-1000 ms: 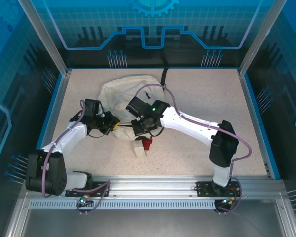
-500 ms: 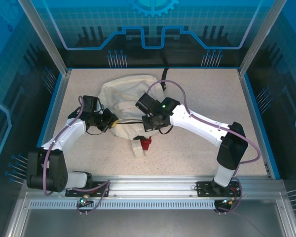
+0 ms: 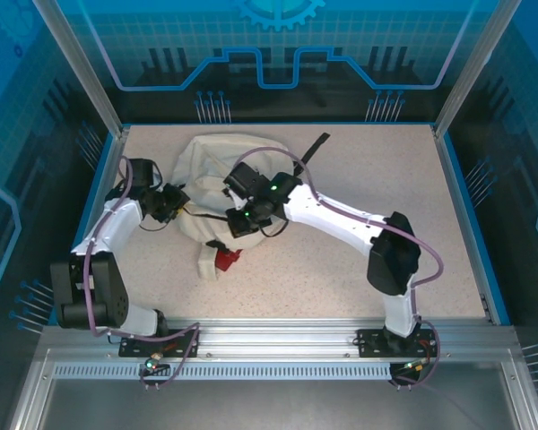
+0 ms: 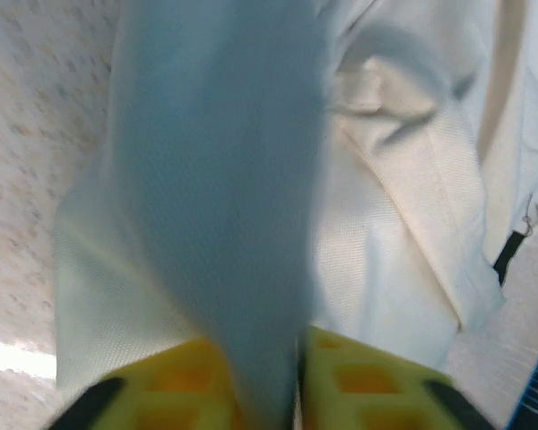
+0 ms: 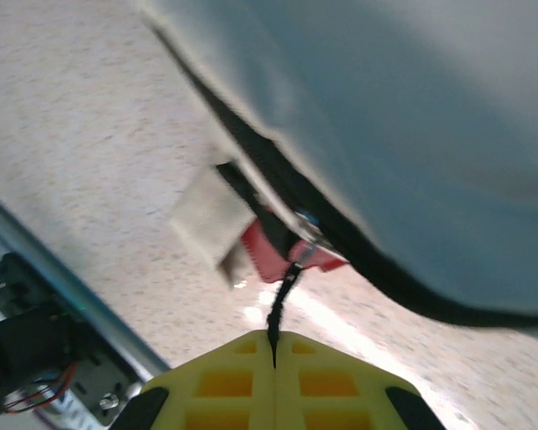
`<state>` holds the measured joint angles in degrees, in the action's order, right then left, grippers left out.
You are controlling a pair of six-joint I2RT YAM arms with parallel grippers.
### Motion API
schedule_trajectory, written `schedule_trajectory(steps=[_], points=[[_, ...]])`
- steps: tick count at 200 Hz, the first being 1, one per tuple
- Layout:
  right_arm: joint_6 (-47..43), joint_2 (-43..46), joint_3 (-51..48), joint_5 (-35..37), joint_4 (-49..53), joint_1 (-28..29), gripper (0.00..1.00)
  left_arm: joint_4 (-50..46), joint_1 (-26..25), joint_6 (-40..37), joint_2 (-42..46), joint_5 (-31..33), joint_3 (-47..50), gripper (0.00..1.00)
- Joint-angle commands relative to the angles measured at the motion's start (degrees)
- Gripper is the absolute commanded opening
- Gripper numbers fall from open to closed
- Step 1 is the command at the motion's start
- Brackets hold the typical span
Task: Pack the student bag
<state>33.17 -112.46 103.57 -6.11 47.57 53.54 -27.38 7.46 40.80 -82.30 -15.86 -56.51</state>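
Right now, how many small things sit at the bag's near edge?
2: a cream block and a red piece, close together on the table at the bag's near edge. More may be hidden under or inside the bag.

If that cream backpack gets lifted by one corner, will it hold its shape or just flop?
Probably flop: the student bag lies crumpled, and a limp fold of it sits pinched in the left gripper. Pushed, it would likely bunch up rather than slide. It seems light: the cloth looks slack, not stuffed.
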Motion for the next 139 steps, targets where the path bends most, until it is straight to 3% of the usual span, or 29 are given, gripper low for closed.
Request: schedule_trajectory(steps=[1, 30, 47, 86, 118, 139], points=[[-2.2, -3.7, 5.5, -7.6, -1.3, 1.4, 0.0, -0.7, 0.8, -0.1, 3.4, 0.7, 0.8, 0.47], [-2.3, -6.7, 9.8, -9.7, -1.3, 1.4, 0.0, -3.0, 0.8, 3.9, 10.5, -3.4, 6.3, 0.63], [-2.6, -7.6, 11.6, -10.7, -1.4, 1.3, 0.0, -3.6, 0.7, 6.6, 14.6, -6.3, 9.7, 0.67], [-3.4, -8.8, 14.7, -12.8, -0.3, 1.1, 0.0, 1.5, -1.0, 15.1, 19.1, -14.9, 15.1, 0.71], [-4.0, -9.3, 15.6, -15.6, 0.1, 1.1, 0.0, 6.9, -4.0, 19.4, 18.2, -14.9, 16.8, 0.71], [-4.9, -9.3, 15.7, -16.0, 1.3, 1.2, 0.0, 9.2, -4.5, 19.8, 16.1, -13.6, 16.8, 0.66]])
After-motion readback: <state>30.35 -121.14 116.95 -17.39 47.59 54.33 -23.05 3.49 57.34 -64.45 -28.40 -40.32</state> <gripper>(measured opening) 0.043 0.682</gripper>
